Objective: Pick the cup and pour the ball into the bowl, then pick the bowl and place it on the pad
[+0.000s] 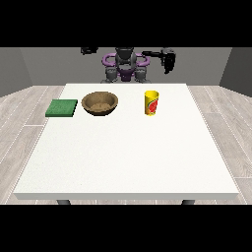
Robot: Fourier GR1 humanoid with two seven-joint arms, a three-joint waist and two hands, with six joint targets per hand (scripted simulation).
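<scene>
One yellow cup upright, well below raised robot hand at view's right

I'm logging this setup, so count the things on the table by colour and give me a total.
Green: 1, the pad
Brown: 1, the bowl
Yellow with red: 1, the cup
Total: 3 things on the white table

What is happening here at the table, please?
Nothing is being handled yet. The robot's hand at the view's right and the hand at the view's left are both raised behind the white table, holding nothing. On the table, the yellow cup stands upright, the brown bowl sits beside it, and the green pad lies past the bowl.
</scene>
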